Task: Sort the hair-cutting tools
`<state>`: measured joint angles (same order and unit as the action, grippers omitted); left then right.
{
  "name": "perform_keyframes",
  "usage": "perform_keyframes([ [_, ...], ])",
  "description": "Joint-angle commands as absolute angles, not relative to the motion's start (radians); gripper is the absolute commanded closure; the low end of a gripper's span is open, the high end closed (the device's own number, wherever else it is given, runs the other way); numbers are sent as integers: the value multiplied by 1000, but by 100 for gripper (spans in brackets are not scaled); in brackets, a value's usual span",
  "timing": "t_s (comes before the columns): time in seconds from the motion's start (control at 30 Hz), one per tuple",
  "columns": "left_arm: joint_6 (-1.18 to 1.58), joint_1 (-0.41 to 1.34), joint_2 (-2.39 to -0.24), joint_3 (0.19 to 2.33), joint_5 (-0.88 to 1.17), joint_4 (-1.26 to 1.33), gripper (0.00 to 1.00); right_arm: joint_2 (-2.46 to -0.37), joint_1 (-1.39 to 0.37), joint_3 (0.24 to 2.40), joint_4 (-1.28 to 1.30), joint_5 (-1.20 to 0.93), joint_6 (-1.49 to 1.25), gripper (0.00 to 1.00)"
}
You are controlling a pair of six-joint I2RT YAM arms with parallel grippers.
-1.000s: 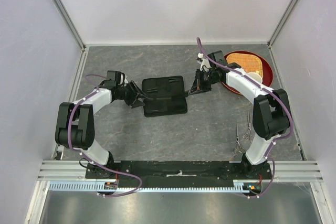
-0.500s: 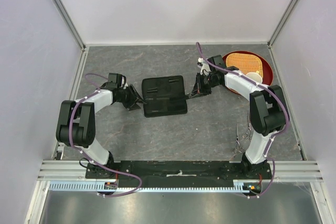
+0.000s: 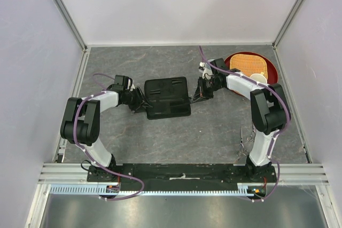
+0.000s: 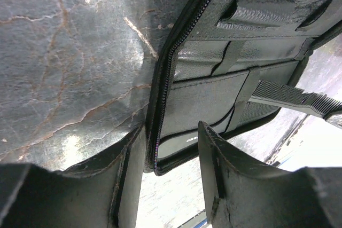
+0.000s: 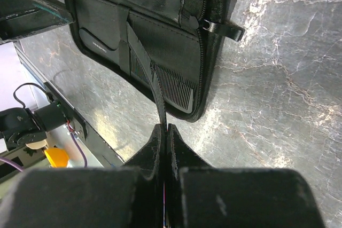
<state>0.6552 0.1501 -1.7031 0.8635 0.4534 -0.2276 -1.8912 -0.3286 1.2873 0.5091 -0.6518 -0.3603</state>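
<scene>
Right gripper (image 5: 163, 131) pinches the slim black plastic comb (image 5: 147, 78) by its tip; I judge it light, springy and best held by the spine, while the left gripper (image 4: 168, 156) sits part open astride the flat black folding case (image 4: 203, 100).

one open black case (image 3: 166, 97). two black combs: one comb (image 5: 143, 60) on edge, a second comb (image 5: 173, 89) lying flat. silver scissors (image 3: 247, 138), too small to count. one red tray (image 3: 273, 73), one orange mat (image 3: 247, 63), one white cup (image 3: 259, 78).

lab test cell | white panel walls (image 3: 176, 4) | aluminium frame rail (image 3: 181, 172) | grey tabletop (image 3: 214, 132)
</scene>
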Motion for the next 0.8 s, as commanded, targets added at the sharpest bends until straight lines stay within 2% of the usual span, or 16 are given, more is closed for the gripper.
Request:
perform_keyframes([
  [0.0, 618, 166, -1741, 874, 465, -179, 50, -1933, -336, 1276, 531, -614, -325, 100],
  [0.77, 614, 187, -1769, 888, 466, -193, 51, -2102, -374, 1353, 434, -695, -364, 100],
])
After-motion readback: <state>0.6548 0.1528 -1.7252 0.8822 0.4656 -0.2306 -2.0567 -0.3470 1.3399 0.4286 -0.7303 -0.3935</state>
